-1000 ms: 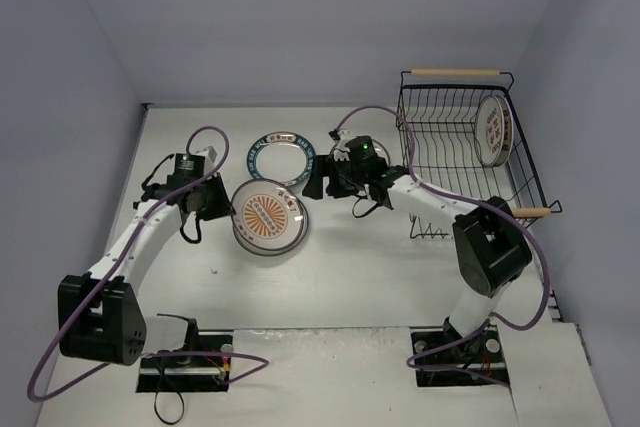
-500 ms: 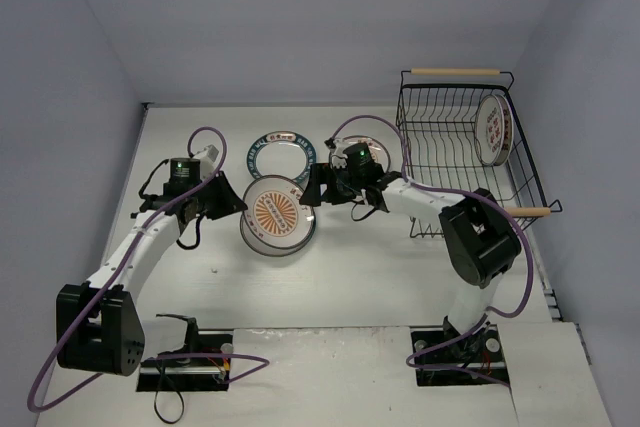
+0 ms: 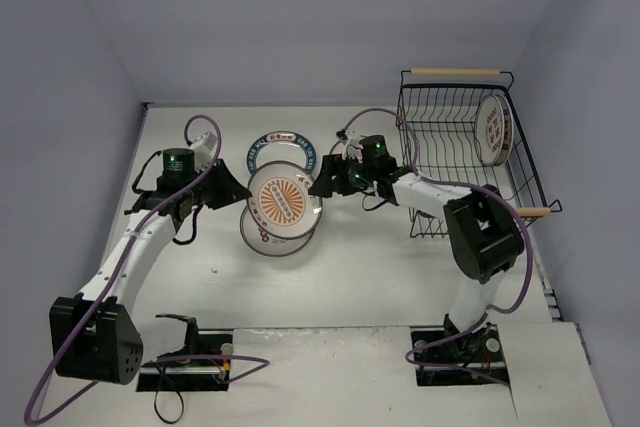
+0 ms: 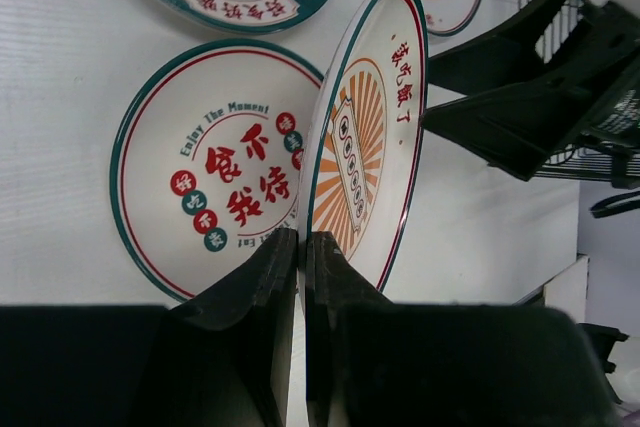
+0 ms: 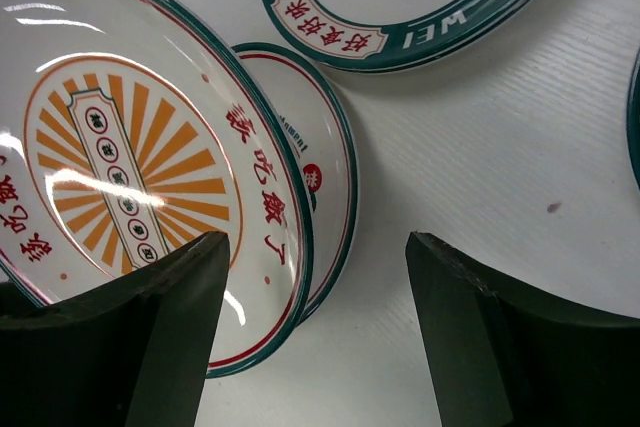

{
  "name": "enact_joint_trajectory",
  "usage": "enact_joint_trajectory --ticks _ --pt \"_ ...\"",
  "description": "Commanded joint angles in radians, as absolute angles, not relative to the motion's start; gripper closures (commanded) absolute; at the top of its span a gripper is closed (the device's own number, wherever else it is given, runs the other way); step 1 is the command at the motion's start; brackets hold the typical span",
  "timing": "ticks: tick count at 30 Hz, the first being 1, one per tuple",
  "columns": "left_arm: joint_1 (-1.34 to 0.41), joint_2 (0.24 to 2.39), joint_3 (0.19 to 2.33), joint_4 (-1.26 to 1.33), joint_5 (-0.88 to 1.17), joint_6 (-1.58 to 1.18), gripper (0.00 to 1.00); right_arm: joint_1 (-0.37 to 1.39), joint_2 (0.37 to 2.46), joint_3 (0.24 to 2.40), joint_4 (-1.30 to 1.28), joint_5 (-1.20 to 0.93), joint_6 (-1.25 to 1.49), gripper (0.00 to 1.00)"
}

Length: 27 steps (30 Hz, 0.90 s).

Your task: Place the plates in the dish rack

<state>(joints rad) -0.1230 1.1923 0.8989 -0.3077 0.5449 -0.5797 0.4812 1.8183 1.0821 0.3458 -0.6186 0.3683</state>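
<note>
Left gripper (image 4: 298, 237) is pinched tight on the near rim of the sunburst plate (image 4: 362, 142), which stands tilted up from its tips, just above the flat red-character plate (image 4: 215, 177). It looks glazed, stiff, probably slick and chippable, so the thin rim is the place to hold. Right gripper (image 5: 315, 247) reaches in low, jaws wide around the plate's opposite rim, not closed; the dish rack (image 3: 456, 73) sits well behind it.

The left pincer (image 4: 300, 239) is clamped on the rim of the orange sunburst plate (image 4: 365, 137), which tilts up over the red-character plate (image 4: 215, 172) lying flat on the white worktop (image 4: 60, 97).
</note>
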Motion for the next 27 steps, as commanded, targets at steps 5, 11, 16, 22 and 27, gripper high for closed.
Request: enact_joint_trajectory --ticks 5,11,16,22,27 --pt "-0.117 1.131 0.983 -0.163 0.635 -0.650 1.00 0.479 1.827 1.098 0.483 -0.810 0.342 0.31" --pt "-0.117 1.123 0.985 -0.150 0.647 -0.661 1.00 0.477 1.819 1.101 0.512 -0.876 0.344 0.84" --pt "-0.117 1.137 0.991 -0.222 0.582 -0.615 1.00 0.456 1.735 1.112 0.470 -0.859 0.305 1.00" --pt "-0.117 1.155 1.037 -0.362 0.451 -0.531 0.46 0.376 1.583 1.227 0.253 -0.721 0.190 1.00" --pt "-0.118 1.190 1.091 -0.506 0.258 -0.466 0.32 0.324 1.462 1.420 0.014 -0.465 0.026 1.00"
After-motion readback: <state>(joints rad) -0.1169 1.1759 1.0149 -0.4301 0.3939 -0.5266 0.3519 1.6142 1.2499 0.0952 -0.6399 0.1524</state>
